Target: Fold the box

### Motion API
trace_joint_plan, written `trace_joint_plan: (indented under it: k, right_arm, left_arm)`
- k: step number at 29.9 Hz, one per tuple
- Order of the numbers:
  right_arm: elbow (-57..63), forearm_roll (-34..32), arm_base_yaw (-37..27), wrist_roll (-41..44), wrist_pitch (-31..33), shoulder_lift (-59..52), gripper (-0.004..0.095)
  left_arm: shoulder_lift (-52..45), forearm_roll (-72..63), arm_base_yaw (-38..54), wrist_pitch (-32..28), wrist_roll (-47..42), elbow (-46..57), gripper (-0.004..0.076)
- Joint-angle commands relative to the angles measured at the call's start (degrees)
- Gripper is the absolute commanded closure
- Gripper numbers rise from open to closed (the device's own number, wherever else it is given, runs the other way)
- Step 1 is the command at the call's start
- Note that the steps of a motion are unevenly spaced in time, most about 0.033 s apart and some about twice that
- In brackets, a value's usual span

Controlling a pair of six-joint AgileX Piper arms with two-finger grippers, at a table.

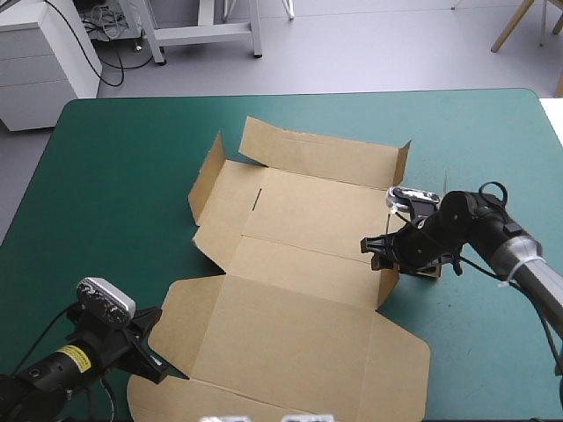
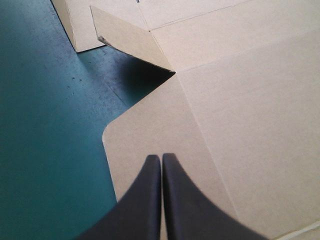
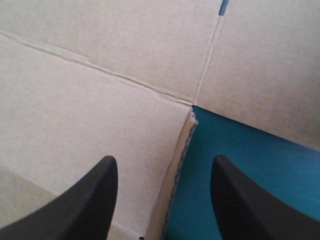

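- At mid-table, on the cover [image 1: 114,176], the box [image 1: 299,264] lies mostly flat, with its far wall [image 1: 321,149] and left flap [image 1: 207,180] raised.
- Right gripper [image 1: 384,252]: fingers apart, astride the edge of the right flap [image 1: 388,286].
- Left gripper [image 2: 161,162]: fingers together over the near left corner; contact unclear.
- Best, I judge: seat the 2 fingers past that edge, clamp squarely, swing the flap up about its crease, and steady the sheet with the left.
- No writing shows on the board; a yellow label [image 1: 75,358] on the left arm is too small to read.
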Motion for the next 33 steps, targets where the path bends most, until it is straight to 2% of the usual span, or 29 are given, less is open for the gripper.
trace_joint_plan:
  k: [1, 4, 7, 9, 13, 23, 29, 33]
  right_arm:
    - [-1.7, 1.4, 0.0, -0.7, -0.8, 1.4, 0.0400]
    - [-1.7, 1.4, 0.0, -0.7, -0.8, 3.2, 0.0417]
    - [-1.7, 1.3, 0.0, -0.7, -0.1, 3.8, 0.0479]
    - [-1.7, 1.3, 0.0, -1.1, 0.6, 3.8, 0.0588]
    - [-1.7, 1.3, 0.0, -3.2, 1.1, 3.8, 0.0922]
    - [-1.9, 1.2, 0.0, -5.6, 0.7, 3.8, 0.0927]
    - [-6.5, 0.5, 0.0, -8.6, 1.8, 3.8, 0.0927]
    - [-12.6, -4.4, 0.0, -9.3, 4.6, 4.2, 0.0927]
  left_arm:
    - [0.5, -1.2, -0.1, -3.3, -0.5, -1.7, 0.0734]
    - [0.5, -1.2, -0.1, -3.3, -0.5, -1.7, 0.0734]
    - [0.5, -1.2, -0.1, -3.3, -0.5, -1.7, 0.0734]
    - [0.5, -1.2, -0.1, -3.3, -0.5, -1.7, 0.0734]
    - [0.5, -1.2, -0.1, -3.3, -0.5, -1.7, 0.0734]
    - [0.5, -1.2, -0.1, -3.3, -0.5, -1.7, 0.0734]
    - [0.5, -1.4, -0.1, -3.9, -0.5, -1.7, 0.0734]
    - [0.5, -1.8, -0.1, -4.3, -0.5, -2.2, 0.0734]
